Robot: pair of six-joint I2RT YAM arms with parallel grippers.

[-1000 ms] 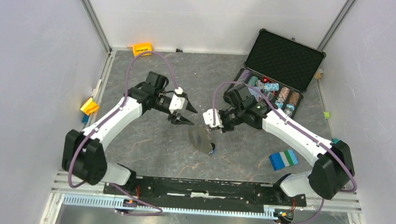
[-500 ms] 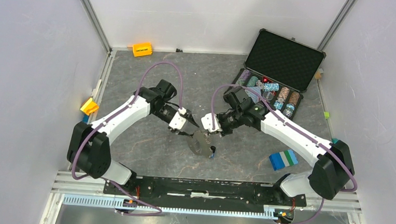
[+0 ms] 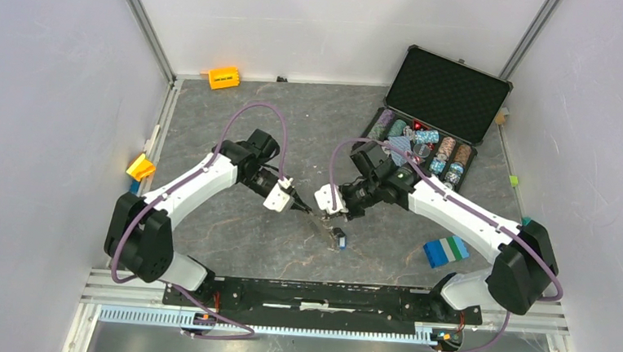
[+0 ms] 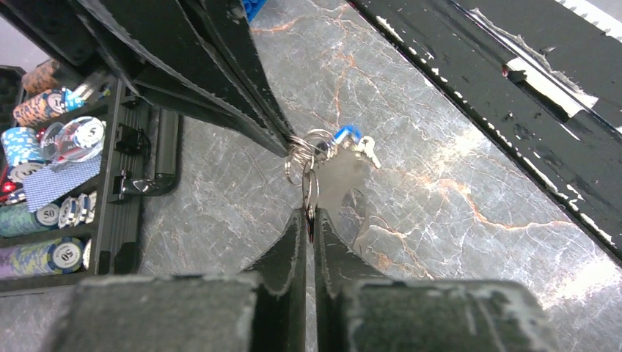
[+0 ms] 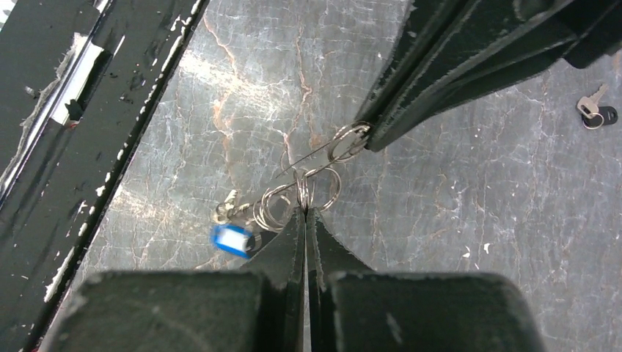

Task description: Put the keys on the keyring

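Keyring (image 4: pixel 339 174) is pinched from both sides: left claw (image 4: pixel 309 220) and right claw (image 5: pixel 304 213) are each clamped tight on a wire loop, stretching it over the worktop (image 5: pixel 455 191), probably to steady it for threading. Blue key (image 5: pixel 232 240) dangles from it; black key (image 5: pixel 606 115) lies well apart. Both arms reach inward and low, tips nearly meeting at front centre.

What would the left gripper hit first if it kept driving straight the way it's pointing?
Beyond the keyring it pinches, probably the right gripper, whose tips sit just ahead and slightly left of the left gripper. The depth between them is unclear.
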